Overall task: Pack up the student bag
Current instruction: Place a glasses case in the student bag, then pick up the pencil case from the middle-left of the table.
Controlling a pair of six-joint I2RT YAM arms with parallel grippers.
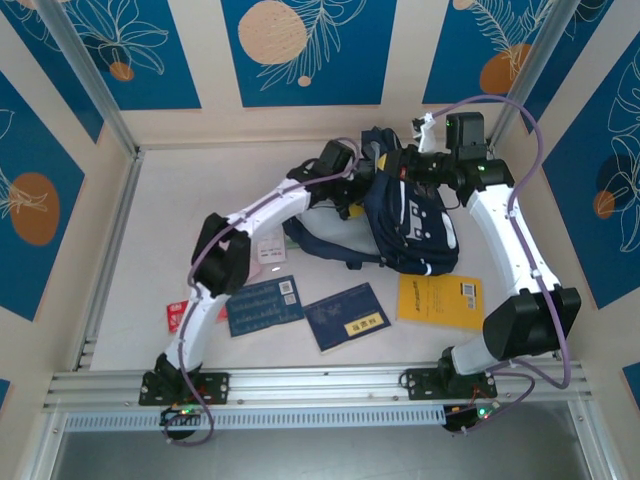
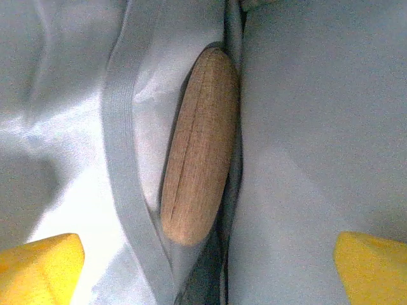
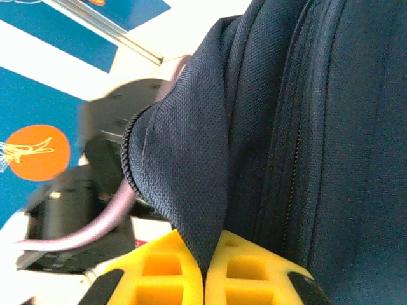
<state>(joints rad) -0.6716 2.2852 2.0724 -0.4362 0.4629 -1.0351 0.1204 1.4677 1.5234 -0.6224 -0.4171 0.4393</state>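
The student bag [image 1: 412, 228], dark navy with white-grey front patches, lies at the middle back of the table. My left gripper [image 1: 355, 192] reaches into its opening. In the left wrist view that gripper [image 2: 206, 274] stands wide open, its yellow fingertips [image 2: 39, 267] far apart over the bag's grey lining [image 2: 318, 140]. An oblong brown case [image 2: 200, 146] lies free in a fold of the lining, beyond the fingertips. My right gripper [image 1: 402, 166] is at the bag's top edge. In the right wrist view this gripper [image 3: 213, 257] is shut on the navy fabric rim [image 3: 191, 152] by the zip.
In front of the bag lie a blue notebook [image 1: 265, 305], a navy booklet [image 1: 347, 317] and a yellow book [image 1: 440, 300]. A red item [image 1: 175, 315] sits by the left arm, and a white card [image 1: 268, 250] beside the bag. Walls close in on three sides.
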